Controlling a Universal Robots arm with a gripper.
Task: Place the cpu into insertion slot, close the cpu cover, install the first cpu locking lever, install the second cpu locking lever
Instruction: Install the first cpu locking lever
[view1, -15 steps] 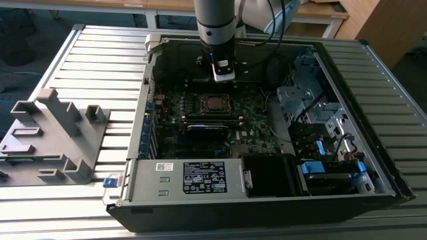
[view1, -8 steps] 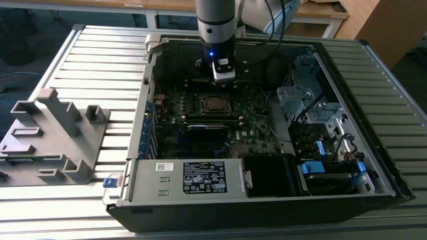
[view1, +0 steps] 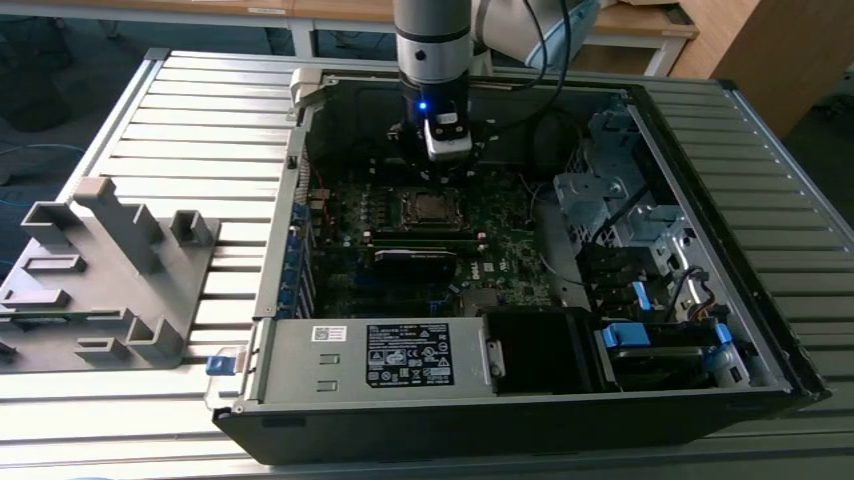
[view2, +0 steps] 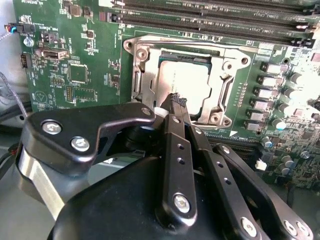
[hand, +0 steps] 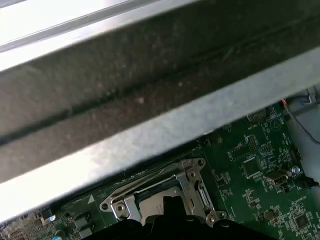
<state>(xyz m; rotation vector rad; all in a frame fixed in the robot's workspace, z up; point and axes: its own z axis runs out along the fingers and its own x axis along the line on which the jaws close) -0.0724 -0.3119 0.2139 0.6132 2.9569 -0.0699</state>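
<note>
Gripper (view2: 176, 102) over the small square metal-rimmed insertion slot (view2: 187, 82).
Black jaws look pressed together, empty; the flat grey-bronze square cpu (view2: 186, 80) sits in the slot under the thin silvery cpu cover (view2: 227, 75), apparently closed.

The case wall (hand: 150, 95) crowds the hand (view2: 176, 102) above the insertion slot (view2: 187, 82); memory slots (view2: 210, 17) flank it.

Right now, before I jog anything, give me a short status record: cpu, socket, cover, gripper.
cpu: seated flat in the insertion slot, metallic top showing
cpu cover: down around the cpu, chip showing through its window
gripper: fingers together, holding nothing, tips just over the cpu's near edge
arm: reaching down into the open computer case above the motherboard
</note>
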